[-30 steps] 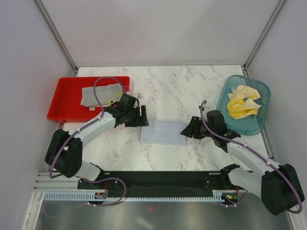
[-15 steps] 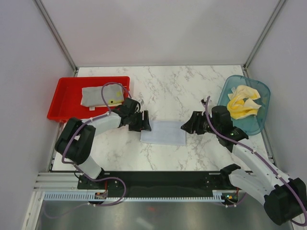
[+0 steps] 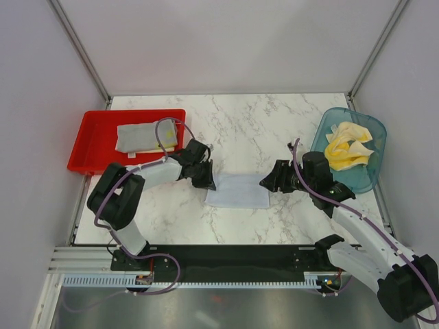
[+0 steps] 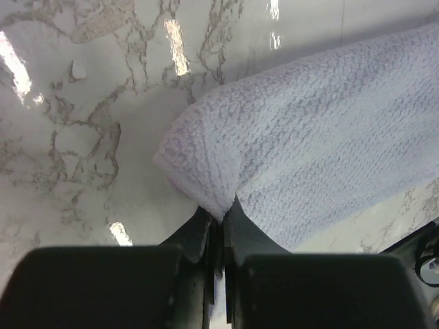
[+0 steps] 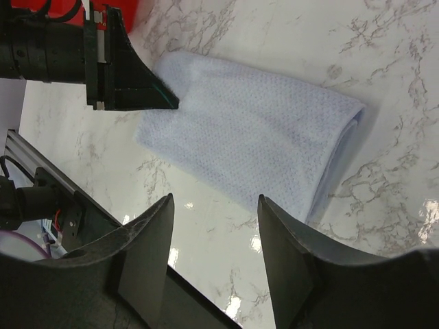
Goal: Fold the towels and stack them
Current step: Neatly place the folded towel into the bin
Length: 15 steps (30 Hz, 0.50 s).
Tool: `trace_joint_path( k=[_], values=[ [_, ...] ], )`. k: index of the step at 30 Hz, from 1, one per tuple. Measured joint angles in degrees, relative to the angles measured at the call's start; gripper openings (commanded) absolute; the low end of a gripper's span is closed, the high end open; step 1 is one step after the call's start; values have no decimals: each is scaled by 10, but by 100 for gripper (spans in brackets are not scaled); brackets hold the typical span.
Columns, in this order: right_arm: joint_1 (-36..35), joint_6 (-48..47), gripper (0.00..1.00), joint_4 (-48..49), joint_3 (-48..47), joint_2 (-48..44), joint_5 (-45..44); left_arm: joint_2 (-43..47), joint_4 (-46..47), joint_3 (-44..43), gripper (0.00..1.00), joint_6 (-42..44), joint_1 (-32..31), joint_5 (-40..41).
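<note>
A folded pale white towel point(image 3: 236, 190) lies flat mid-table. My left gripper point(image 3: 208, 179) is shut on its left edge; the left wrist view shows a pinch of the towel point(image 4: 309, 130) squeezed between the closed gripper point(image 4: 221, 209). My right gripper point(image 3: 266, 184) hangs open just off the towel's right end, nothing between its fingers; in its own view the gripper point(image 5: 216, 199) frames the towel point(image 5: 254, 130), with the left gripper point(image 5: 170, 103) at the far edge. A grey towel point(image 3: 140, 136) lies in the red tray. Crumpled yellow towels point(image 3: 346, 147) fill the teal basket.
The red tray point(image 3: 89, 147) sits at the left back of the marble table. The teal basket point(image 3: 362, 181) sits at the right back, close behind my right arm. A black rail runs along the near edge.
My left gripper has moved in and shut on the towel's left edge, nudging the towel slightly right. The right gripper has opened wider and backed a little off the right end.
</note>
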<state>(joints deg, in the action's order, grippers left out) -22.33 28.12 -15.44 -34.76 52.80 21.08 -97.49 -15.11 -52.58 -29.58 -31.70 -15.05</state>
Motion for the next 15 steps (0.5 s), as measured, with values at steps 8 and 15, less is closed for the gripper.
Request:
trace_joint_path(
  k=[8, 15],
  values=[
    [0, 0, 60, -3, 0, -21, -3, -11, -188, -201, 2, 2, -10, 105],
    [0, -22, 61, -37, -27, -19, -12, -88, -301, -393, 2, 38, 12, 196]
  ],
)
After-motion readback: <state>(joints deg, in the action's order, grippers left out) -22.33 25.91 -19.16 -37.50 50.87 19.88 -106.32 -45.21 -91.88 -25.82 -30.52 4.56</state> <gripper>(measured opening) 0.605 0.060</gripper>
